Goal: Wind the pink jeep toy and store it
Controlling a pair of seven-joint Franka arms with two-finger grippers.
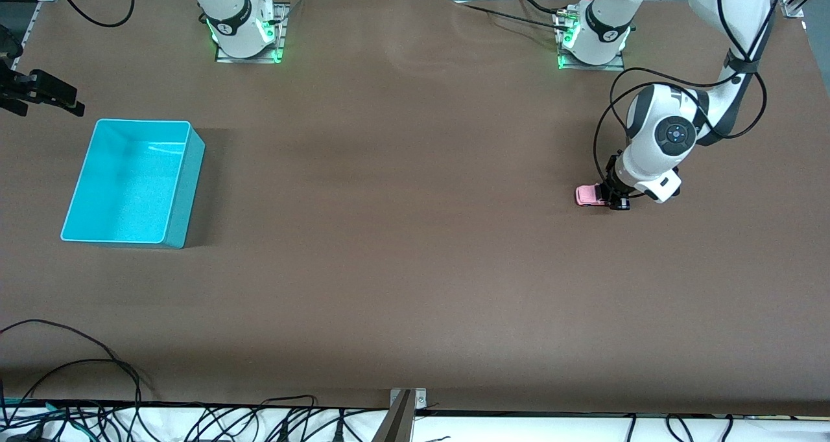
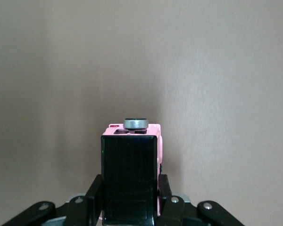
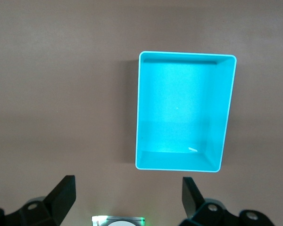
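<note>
The pink jeep toy [image 1: 589, 196] is at the left arm's end of the table, low at the table surface. My left gripper [image 1: 613, 197] is shut on it. In the left wrist view the jeep's black roof [image 2: 130, 174] fills the space between the fingers [image 2: 95, 192], which press on its two sides; my left gripper [image 2: 130, 200] holds its rear part. The turquoise bin [image 1: 185, 196] stands empty at the right arm's end. My right gripper [image 1: 40, 93] hangs open and empty in the air beside the bin; it also shows in the right wrist view [image 3: 128, 194], with the bin [image 3: 186, 53] below.
The two arm bases [image 1: 243, 37] [image 1: 593, 40] stand along the table edge farthest from the front camera. Cables [image 1: 97, 377] lie along the edge nearest the camera. Brown tabletop [image 1: 402, 202] stretches between the jeep and the bin.
</note>
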